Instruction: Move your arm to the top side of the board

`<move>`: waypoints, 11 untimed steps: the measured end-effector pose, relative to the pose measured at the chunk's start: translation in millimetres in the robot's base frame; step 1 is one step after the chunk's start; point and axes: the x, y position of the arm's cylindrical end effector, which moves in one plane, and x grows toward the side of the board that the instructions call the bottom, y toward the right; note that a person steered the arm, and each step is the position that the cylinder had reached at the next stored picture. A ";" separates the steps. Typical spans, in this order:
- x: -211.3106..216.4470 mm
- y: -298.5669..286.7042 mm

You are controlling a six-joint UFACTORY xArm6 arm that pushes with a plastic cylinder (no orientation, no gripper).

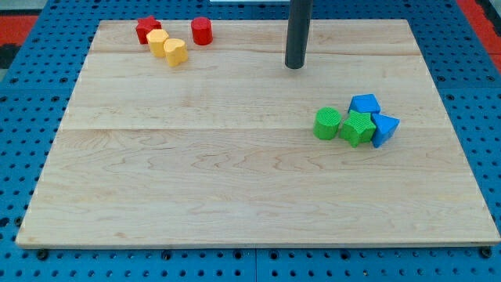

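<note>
My tip [294,66] rests on the wooden board [235,188] near the view's top, right of centre. At the top left lie a red star-like block [146,29], a red cylinder [202,30], and two yellow blocks [158,41] [175,52] touching each other. At the right, below my tip, a cluster holds a green cylinder [328,124], a green star-like block [358,127], a blue cube [365,104] and a blue triangular block [384,129]. My tip touches no block.
The board lies on a blue pegboard surface [23,117] that surrounds it on all sides. Red material [23,23] shows at the top corners.
</note>
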 end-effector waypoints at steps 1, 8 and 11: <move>0.0 0.0; -25.6 90.3; -61.6 6.9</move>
